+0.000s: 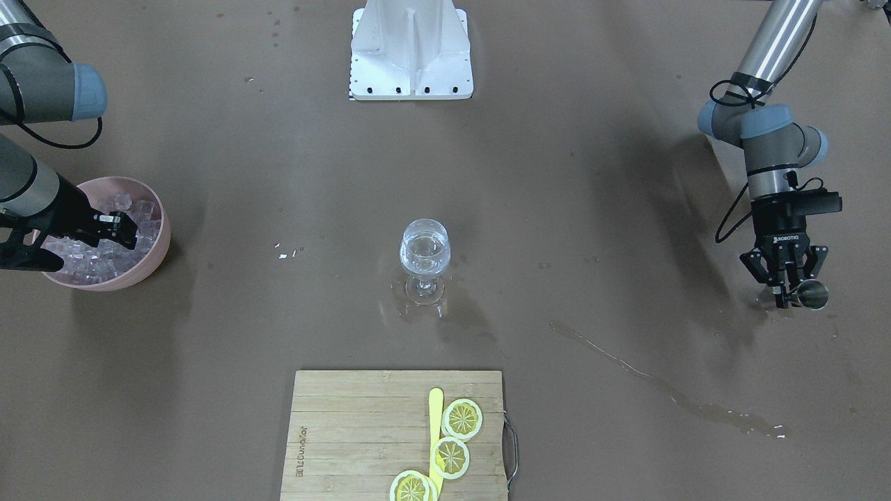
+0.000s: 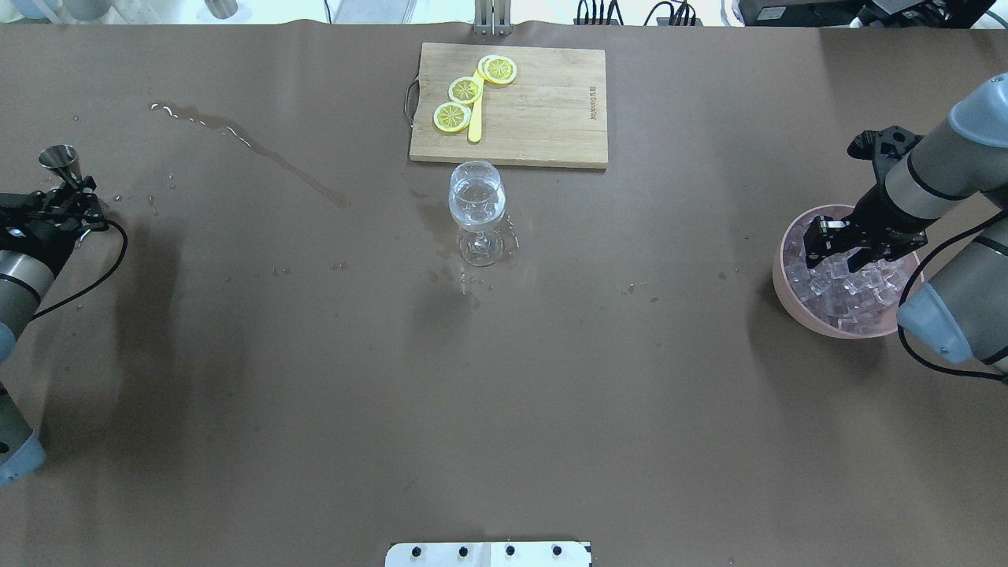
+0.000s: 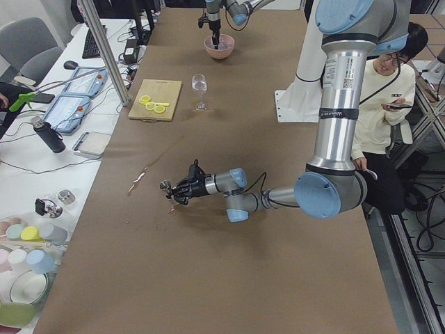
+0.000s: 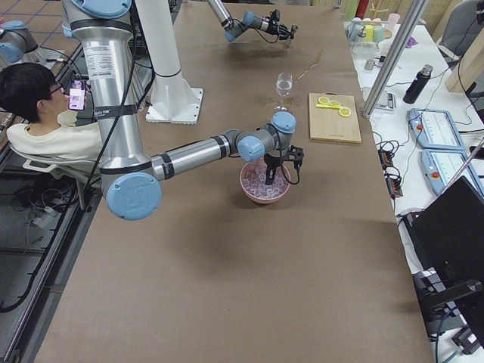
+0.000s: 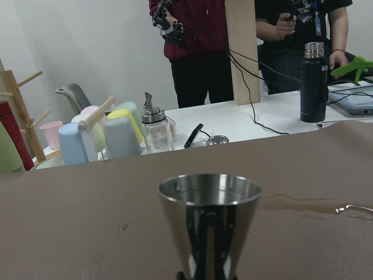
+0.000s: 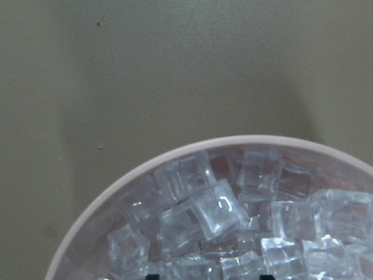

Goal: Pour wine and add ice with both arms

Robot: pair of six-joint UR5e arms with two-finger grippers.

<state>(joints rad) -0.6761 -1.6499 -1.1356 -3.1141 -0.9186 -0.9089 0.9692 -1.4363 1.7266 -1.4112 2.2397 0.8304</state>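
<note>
One tabletop (image 1: 557,209) carries all: the right gripper (image 1: 128,238) hangs over the ice (image 1: 97,264) in a pink bowl (image 1: 163,243), fingers spread apart; the left gripper (image 1: 792,292), fingers clasping a steel jigger (image 1: 813,294), stands well apart. Clear wine (image 1: 424,256) fills the stemmed glass (image 1: 424,240) partway, mid-table.

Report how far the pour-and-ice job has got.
Done: clear wine sits in the stemmed glass, and the left gripper holds the jigger upright, aside. In hand: the right gripper, open, is down among the ice in the pink bowl. Left: no cube shows in the glass.
</note>
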